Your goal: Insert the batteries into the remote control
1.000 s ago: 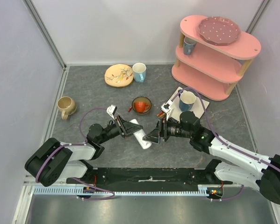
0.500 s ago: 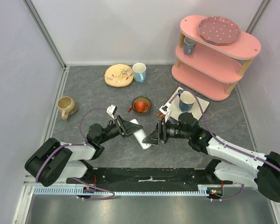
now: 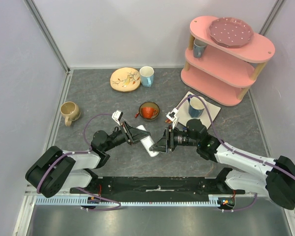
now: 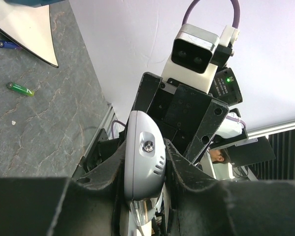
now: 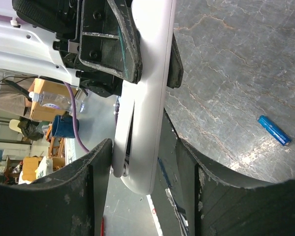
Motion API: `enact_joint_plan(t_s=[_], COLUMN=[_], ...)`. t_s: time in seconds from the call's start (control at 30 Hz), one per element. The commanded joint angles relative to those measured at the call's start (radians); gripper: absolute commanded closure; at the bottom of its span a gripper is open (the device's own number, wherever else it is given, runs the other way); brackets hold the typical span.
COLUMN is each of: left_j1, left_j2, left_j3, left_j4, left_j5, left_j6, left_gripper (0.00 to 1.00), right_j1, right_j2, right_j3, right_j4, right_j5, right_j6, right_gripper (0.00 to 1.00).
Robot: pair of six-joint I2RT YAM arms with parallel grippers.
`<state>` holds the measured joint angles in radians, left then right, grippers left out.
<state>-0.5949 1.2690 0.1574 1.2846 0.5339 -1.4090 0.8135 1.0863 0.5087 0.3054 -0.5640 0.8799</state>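
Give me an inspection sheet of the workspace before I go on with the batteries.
Surface: grey table, nothing spilled seen.
Job's things: remote control mid-workspace; blue battery and green battery lie loose on the table.
Clutter: plate, tan mug, white mug, bowl, blue mug, pink shelf.
Grippers: left gripper shut on the remote control; right gripper open, either side of the remote's free end.
Cables: purple cable looped over each arm, no snag seen.
Surroundings: white walls, a person, boxes and a water bottle seen outside.

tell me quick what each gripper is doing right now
left gripper: closed, holding the remote control
right gripper: open, jaws either side of the remote control's end, not gripping it
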Motion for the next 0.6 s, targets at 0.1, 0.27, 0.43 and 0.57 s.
enact_joint_plan(t_s=[0.1, 0.27, 0.43, 0.57], left_j1=[0.003, 0.003, 0.003, 0.003], left_j2=[-0.033, -0.040, -0.054, -0.065], left_j3=[0.016, 0.016, 0.014, 0.018], left_j4=[0.142, 0.137, 0.122, 0.101], left_j5=[0.021, 0.023, 0.023, 0.028], left_j6=[-0.030, -0.028, -0.021, -0.008], left_gripper=[0.98, 0.98, 0.98, 0.98], right_j1=[-0.004, -0.005, -0.005, -0.004], right_j2=[0.024, 0.035, 0.043, 0.063], right_j3=[0.001, 0.001, 0.001, -0.004], right_j4=[0.055, 0.070, 0.078, 0.122], right_j5=[0.000, 0.000, -0.008, -0.031], right_j6=[0.013, 0.024, 0.030, 0.054], right_gripper=[0.43, 0.45, 0.47, 0.42])
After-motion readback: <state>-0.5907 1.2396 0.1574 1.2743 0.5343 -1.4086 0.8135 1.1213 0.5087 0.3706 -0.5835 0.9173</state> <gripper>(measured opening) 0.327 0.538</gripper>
